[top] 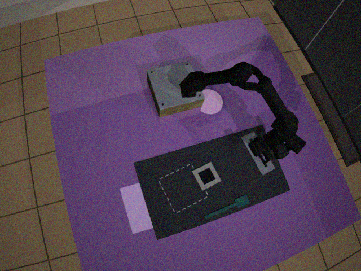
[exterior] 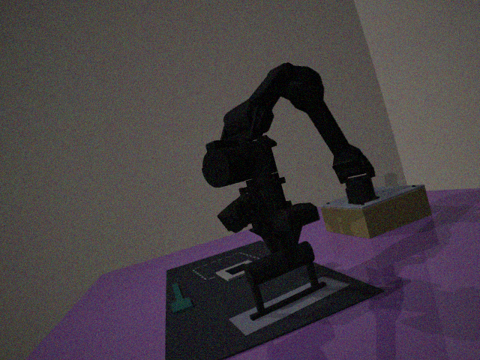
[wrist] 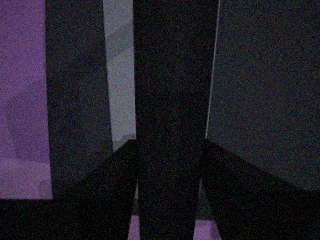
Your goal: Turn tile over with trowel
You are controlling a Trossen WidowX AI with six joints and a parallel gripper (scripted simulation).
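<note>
Seen from above, from left to right: a pale rectangle (top: 135, 208) lies farthest left of the gripper, at the end of the dark mat (top: 233, 169) (exterior: 217, 333) (wrist: 265, 100). The wood-sided box (top: 166, 87) (exterior: 395, 213), with the arm's foot on its gray top, stands up and to the gripper's left. The dashed outline (top: 166, 196) (exterior: 199, 273) lies down and to the left, well apart from the gripper. Nearer it, the tile (top: 211, 185) (exterior: 229, 274) lies flat, its dark-square face up, only partly within the outline and not yet turned. A pale disc (top: 214, 101) shows above and left of the gripper, while a teal tool (top: 242, 201) (exterior: 180, 304) lies below and left, on the mat near its edge. At right, the gripper (top: 256, 146) (exterior: 282, 250) (wrist: 167, 147) is partly closed, its fingers on either side of the black handle of the trowel (top: 267, 169) (exterior: 246, 325) (wrist: 170, 75), whose gray blade lies flat on the mat beneath it.
</note>
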